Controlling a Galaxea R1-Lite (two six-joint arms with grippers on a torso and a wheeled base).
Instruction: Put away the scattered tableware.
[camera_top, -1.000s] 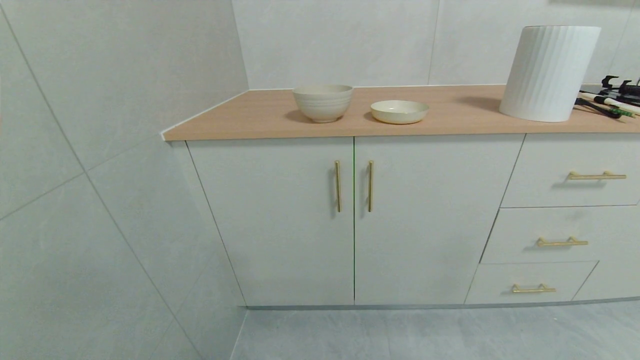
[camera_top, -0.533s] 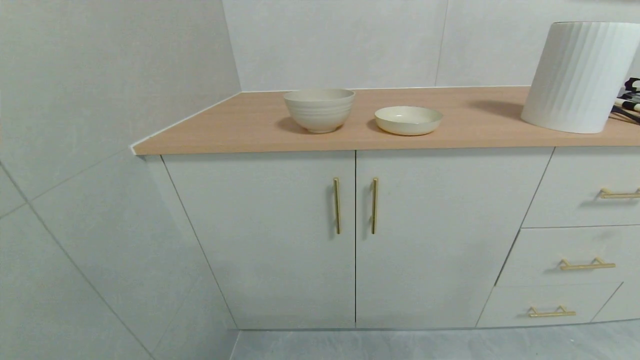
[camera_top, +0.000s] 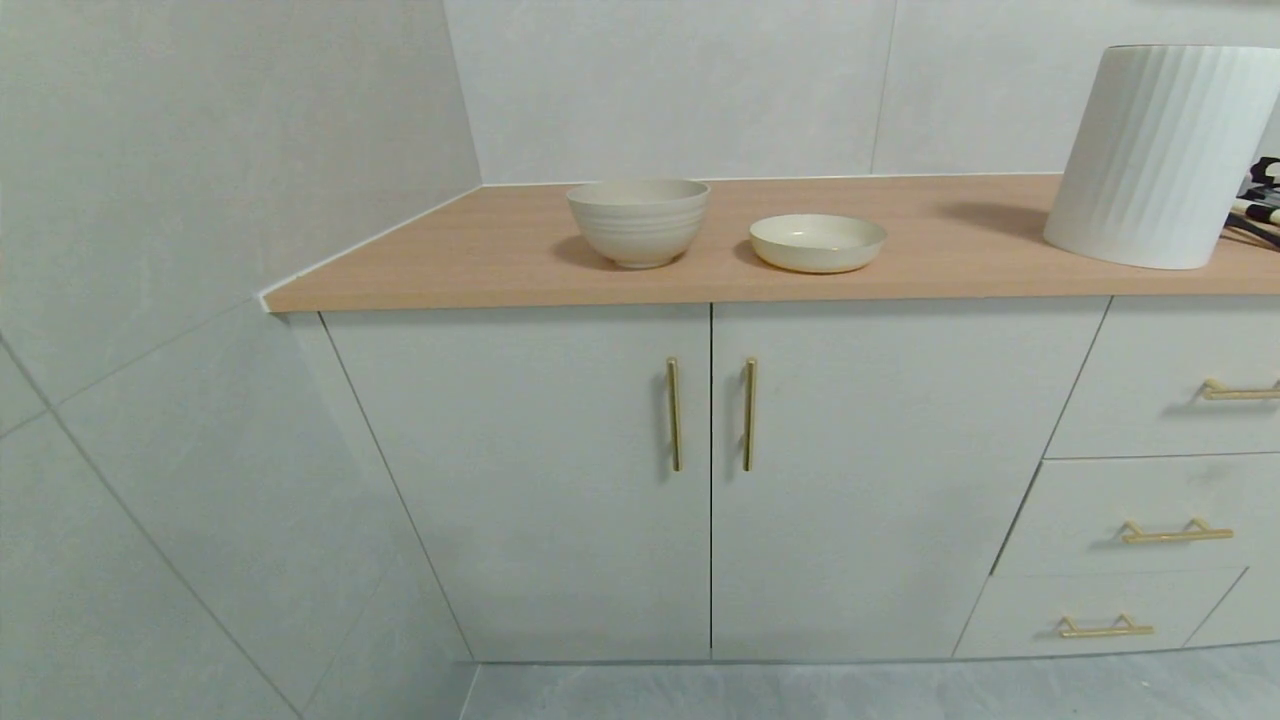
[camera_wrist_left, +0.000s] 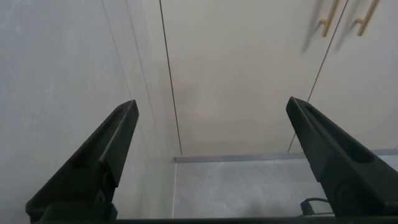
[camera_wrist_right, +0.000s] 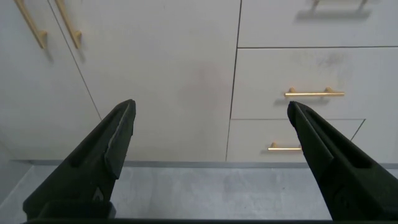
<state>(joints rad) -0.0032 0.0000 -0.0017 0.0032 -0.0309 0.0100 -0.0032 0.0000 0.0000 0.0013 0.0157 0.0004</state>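
A ribbed beige bowl stands on the wooden countertop, with a shallow cream dish just to its right. Below them are two shut cabinet doors with gold handles. My left gripper hangs low and open in front of the left cabinet door, with nothing between its fingers. My right gripper is also low and open, facing the cabinet front beside the drawers. Both are well below the counter.
A tall white ribbed container stands at the counter's right end, with dark utensils behind it. Three drawers with gold handles sit right of the doors. A tiled wall closes the left side.
The head view has shifted and drawn closer to the cabinet; most of that happened between the two earlier frames. The bowl and dish have not moved on the counter.
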